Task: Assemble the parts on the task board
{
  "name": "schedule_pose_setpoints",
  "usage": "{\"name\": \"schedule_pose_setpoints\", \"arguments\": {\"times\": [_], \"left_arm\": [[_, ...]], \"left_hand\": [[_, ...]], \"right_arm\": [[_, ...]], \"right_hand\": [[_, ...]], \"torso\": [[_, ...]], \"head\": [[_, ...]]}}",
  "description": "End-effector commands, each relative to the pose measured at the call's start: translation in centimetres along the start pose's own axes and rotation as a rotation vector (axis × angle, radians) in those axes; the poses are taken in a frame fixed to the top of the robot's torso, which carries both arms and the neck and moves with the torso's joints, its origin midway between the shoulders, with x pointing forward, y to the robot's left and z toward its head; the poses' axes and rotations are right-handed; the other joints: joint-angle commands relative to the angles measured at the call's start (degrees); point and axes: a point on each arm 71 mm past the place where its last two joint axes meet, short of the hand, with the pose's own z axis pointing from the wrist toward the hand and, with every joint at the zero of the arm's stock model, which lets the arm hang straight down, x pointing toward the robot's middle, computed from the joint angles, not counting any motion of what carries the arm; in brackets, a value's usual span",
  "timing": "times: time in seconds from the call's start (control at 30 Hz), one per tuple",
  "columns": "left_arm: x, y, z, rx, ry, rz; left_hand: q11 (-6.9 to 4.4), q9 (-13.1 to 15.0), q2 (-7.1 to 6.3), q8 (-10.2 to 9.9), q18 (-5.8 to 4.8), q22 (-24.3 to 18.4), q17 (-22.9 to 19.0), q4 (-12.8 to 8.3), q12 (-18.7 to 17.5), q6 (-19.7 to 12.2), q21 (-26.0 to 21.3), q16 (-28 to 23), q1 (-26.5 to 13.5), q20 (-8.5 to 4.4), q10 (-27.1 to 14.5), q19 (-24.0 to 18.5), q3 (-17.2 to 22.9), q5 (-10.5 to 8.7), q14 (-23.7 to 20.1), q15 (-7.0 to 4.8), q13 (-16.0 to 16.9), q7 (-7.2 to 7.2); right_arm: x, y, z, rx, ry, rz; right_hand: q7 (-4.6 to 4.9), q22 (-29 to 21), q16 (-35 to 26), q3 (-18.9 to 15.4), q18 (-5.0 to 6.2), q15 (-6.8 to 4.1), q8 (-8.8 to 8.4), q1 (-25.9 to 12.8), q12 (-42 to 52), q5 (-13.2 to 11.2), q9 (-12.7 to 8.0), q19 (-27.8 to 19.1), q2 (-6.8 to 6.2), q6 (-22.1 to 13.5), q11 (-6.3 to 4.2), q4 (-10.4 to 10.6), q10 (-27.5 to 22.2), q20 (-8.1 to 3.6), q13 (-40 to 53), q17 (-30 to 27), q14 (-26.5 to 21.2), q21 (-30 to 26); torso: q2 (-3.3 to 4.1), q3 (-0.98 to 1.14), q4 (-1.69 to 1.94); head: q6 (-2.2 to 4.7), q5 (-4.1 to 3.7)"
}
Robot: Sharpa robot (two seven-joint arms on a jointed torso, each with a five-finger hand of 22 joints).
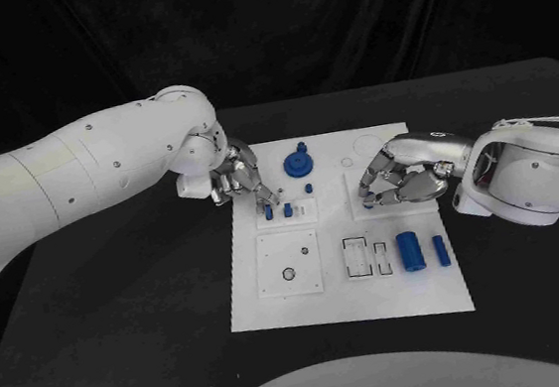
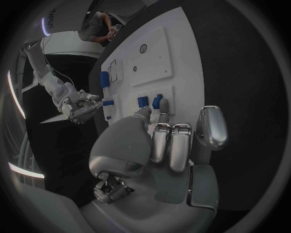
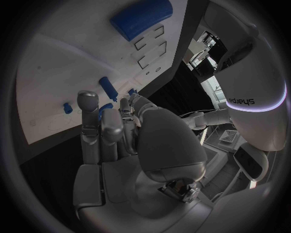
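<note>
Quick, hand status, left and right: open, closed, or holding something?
Left hand: fingertips at a small blue peg on the task board; grip cannot be told.
Right hand: fingers curled in, holding nothing visible.

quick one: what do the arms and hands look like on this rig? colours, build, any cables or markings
Both arms are glossy white, with rounded shell segments dotted with small dark fasteners. The left hand and right hand are silver metal with many jointed fingers and a smooth domed back. A thin pale cable loops over the right arm near the wrist.

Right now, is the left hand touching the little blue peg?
Touching. The left wrist view shows the left hand with a fingertip on the blue peg.
</note>
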Motion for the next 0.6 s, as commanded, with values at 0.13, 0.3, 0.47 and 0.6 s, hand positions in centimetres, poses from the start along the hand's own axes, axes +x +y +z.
{"name": "schedule_pose_setpoints", "arguments": {"times": [0.13,0.3,0.47,0.6], "left_arm": [[0.38,-0.26,0.15,0.005,0.03,0.014],[0.42,-0.23,0.21,0.003,0.032,0.014],[0.46,-0.17,0.28,0.001,0.033,0.012],[0.5,-0.2,0.35,0.002,0.032,0.011]], "left_hand": [[-0.17,-0.12,-0.12,-0.31,-0.2,9.01,15.09,-0.55,-0.27,0.57,-0.23,0.38,0.5,-0.14,0.85,-0.35,0.41,0.56,6.06,-0.01,10.88,-0.04],[-0.21,-0.16,-0.16,-0.39,-0.2,9.01,15.09,-0.76,-0.26,0.67,-0.22,0.38,0.57,-0.17,0.87,-0.35,0.67,0.82,6.06,-0.02,10.9,-0.08],[-0.35,-0.42,-0.62,-0.91,-0.19,9.0,15.09,-2.11,-0.31,1.03,-0.23,0.38,0.8,-0.32,0.84,-0.38,2.53,3.37,6.06,-0.17,10.9,-0.23],[-0.47,-0.48,-0.88,-1.14,-0.23,9.05,15.09,-3.06,-0.28,1.23,-0.05,0.38,0.98,-0.39,0.9,-0.27,4.02,4.1,6.06,-0.26,10.96,-0.35]], "right_arm": [[0.1,-0.03,0.02,0.008,0.001,0.001],[0.11,-0.04,0.02,0.01,0.002,0.001],[0.12,-0.08,0.01,0.013,0.004,0.002],[0.13,-0.1,0.01,0.014,0.006,0.002]], "right_hand": [[0.01,3.54,-0.3,0.37,0.63,-0.13,-0.02,0.26,-0.18,0.34,0.1,0.28,0.29,0.23,-0.04,-0.15,-0.19,-0.06,-0.04,-0.14,-0.24,-0.37],[0.01,3.55,-0.33,0.45,0.63,-0.13,-0.01,0.34,-0.22,0.47,0.11,0.29,0.31,0.25,-0.04,-0.22,-0.24,-0.06,-0.11,-0.17,-0.25,-0.37],[0.01,3.56,-0.36,0.72,0.63,-0.13,0.0,0.61,-0.25,0.91,0.17,0.3,0.36,0.27,-0.04,-0.49,-0.28,-0.07,-0.14,-0.22,-0.28,-0.52],[0.02,3.57,-0.44,1.05,0.65,-0.14,0.02,0.91,-0.28,1.52,0.25,0.3,0.39,0.31,-0.04,-0.82,-0.32,-0.08,-0.18,-0.31,-0.32,-0.73]], "torso": [[0.0,0.03,0.08],[0.0,-0.02,0.07],[0.02,0.0,0.06],[0.03,0.02,0.05]], "head": [[-0.01,-0.03],[-0.01,0.0],[-0.01,0.01],[-0.01,0.08]]}}
